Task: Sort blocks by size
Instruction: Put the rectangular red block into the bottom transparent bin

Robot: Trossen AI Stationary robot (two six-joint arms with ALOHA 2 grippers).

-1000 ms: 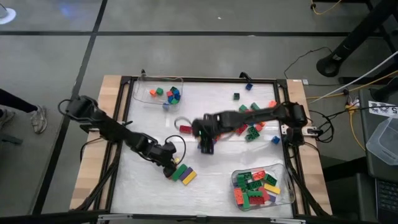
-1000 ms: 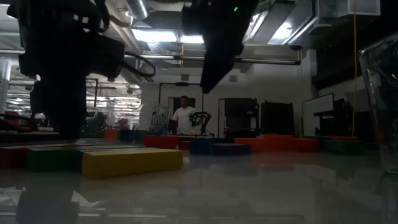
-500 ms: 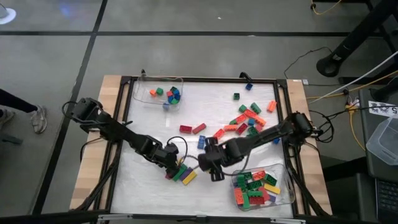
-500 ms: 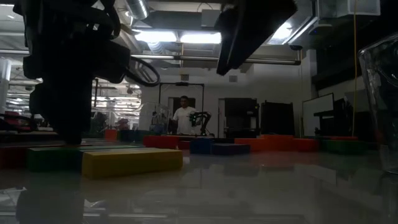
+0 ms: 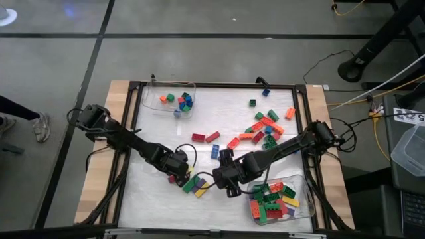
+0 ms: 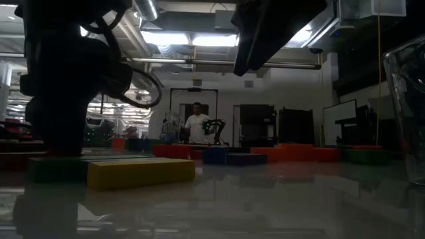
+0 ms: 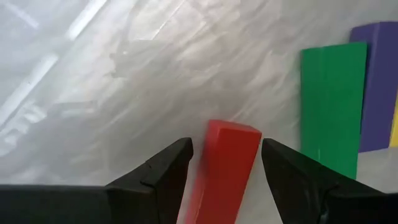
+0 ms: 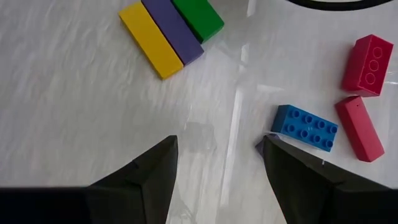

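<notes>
The left tool [image 5: 176, 174] sits low on the counter [image 5: 159, 199] with its fingers [image 7: 165, 171] spread a little wider than a red brick [image 7: 225, 158] that stands between them; in the left wrist view there is a sliver of gap on each side, so I judge it straddled, not yet clamped. The risk is plain: the brick looks slightly skewed between the fingers, and if they close off-centre it may twist or skid on the glossy counter and bump the row just beside it, a green brick [image 7: 331, 102], a purple brick [image 7: 379, 81] and a yellow brick [image 8: 151, 40] lying side by side and touching. The right tool [image 5: 228, 180] hovers close by, near the same row, its fingers [image 8: 146, 168] wide apart and holding nothing; with the two arms this near, a careless swing by either could make them collide or scatter the row. Beyond the right tool lie a blue brick [image 8: 305, 127] and two more red ones [image 8: 368, 62], loose. Many unsorted blocks [image 5: 262, 126] remain strewn on the far right part of the counter, so the sorting looks well short of done. Of the containers, the far tray [image 5: 153, 99] at the far left corner holds a handful of short cubes, orange, green, blue and red, while the near tray [image 5: 309, 199] at the near right corner is heaped with longer bricks in green, red, yellow and orange. A person [image 6: 196, 125] stands far off in the room behind.
</notes>
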